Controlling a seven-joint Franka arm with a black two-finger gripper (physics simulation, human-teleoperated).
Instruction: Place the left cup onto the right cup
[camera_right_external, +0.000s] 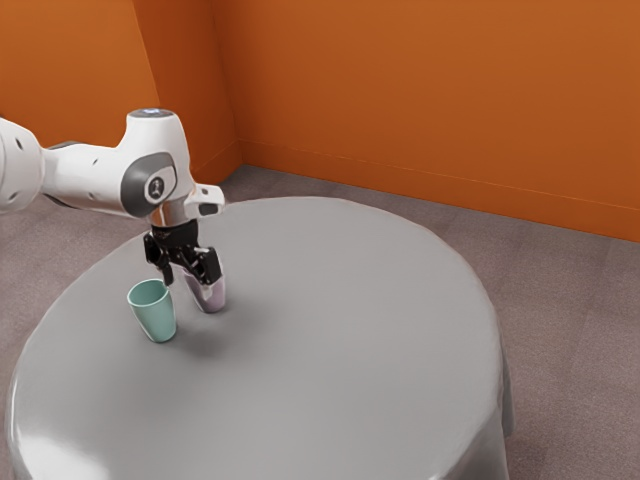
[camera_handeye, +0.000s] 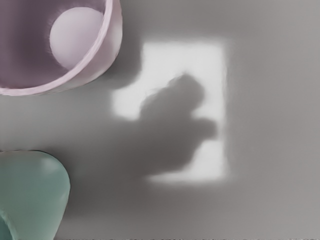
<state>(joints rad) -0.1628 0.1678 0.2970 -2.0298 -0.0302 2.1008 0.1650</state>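
A pale lilac plastic cup (camera_right_external: 210, 296), tapered and open at the top, sits on the round grey table (camera_right_external: 360, 340) toward the exterior view's left, upright. Just beside it, further to the exterior view's left and apart from it, stands a teal plastic cup (camera_right_external: 153, 311) of the same tapered shape, upright. The black two-finger gripper (camera_right_external: 189, 277) hangs low at the lilac cup's rim, overlapping its upper edge; whether it grips the cup or is merely against it cannot be told. From the wrist, the lilac cup (camera_handeye: 55, 40) shows its pale round bottom through a wide mouth, the teal cup (camera_handeye: 31, 195) lying near it, and the hand's dark shadow (camera_handeye: 175, 135) falls across a bright patch on the table (camera_handeye: 272, 125).
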